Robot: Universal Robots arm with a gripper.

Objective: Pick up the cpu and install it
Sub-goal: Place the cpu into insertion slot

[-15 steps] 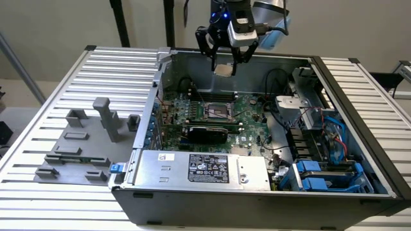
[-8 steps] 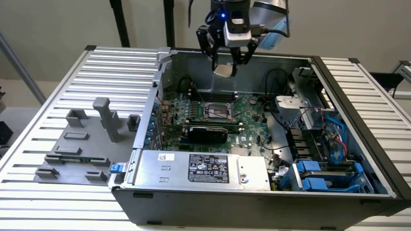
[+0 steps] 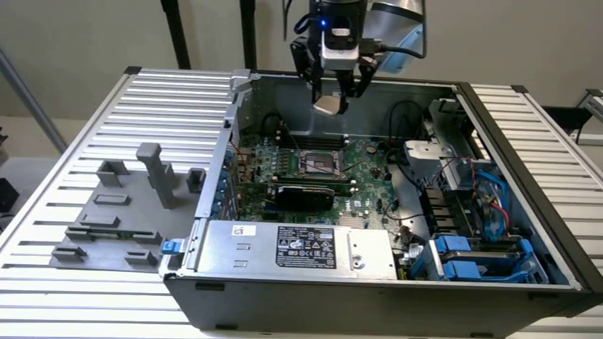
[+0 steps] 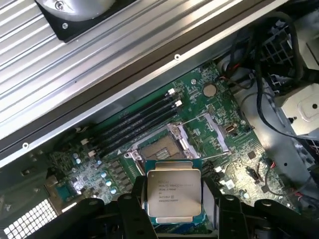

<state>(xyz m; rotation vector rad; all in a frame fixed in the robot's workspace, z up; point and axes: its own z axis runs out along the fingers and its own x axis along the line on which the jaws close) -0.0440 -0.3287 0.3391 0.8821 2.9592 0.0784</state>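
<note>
The tool (image 3: 335, 97) grips the cpu (image 4: 173, 191), holding it above the open case (image 3: 527, 176). The pickup is done. The socket (image 4: 158, 148) is empty, so the cpu is not yet installed.

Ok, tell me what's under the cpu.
The cpu, held in the jaws, hangs above the green motherboard, near the socket. The board patch directly beneath it is covered.

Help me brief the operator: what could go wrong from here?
The cpu, pinched by its edges in the gripper, hangs over the motherboard; a slip might drop it onto components. The open socket has thin levers beside it that could snag a skewed descent.
</note>
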